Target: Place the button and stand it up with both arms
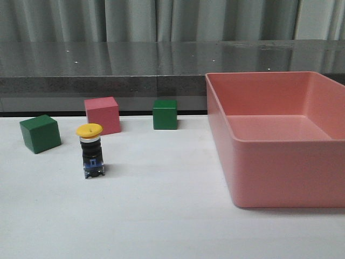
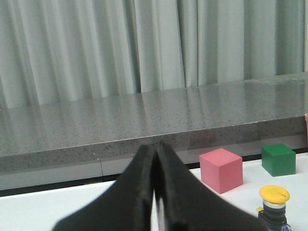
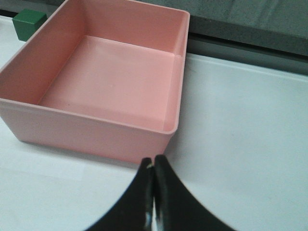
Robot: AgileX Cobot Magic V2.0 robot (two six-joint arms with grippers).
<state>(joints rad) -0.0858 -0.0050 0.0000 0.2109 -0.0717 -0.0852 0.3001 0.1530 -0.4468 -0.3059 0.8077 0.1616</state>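
Observation:
The button [image 1: 91, 151] stands upright on the white table, yellow cap up, black body and blue base below, at the left of the front view. It also shows at the edge of the left wrist view [image 2: 274, 203]. Neither arm shows in the front view. My left gripper [image 2: 155, 149] is shut and empty, held back from the button, which lies to its right. My right gripper [image 3: 154, 162] is shut and empty, held high and well back from the pink bin's near wall.
A pink cube [image 1: 102, 115] stands just behind the button, a green cube [image 1: 40, 133] to its left, another green cube [image 1: 165, 114] farther right. A large empty pink bin [image 1: 245, 156] fills the right side. A grey stone ledge runs behind the table.

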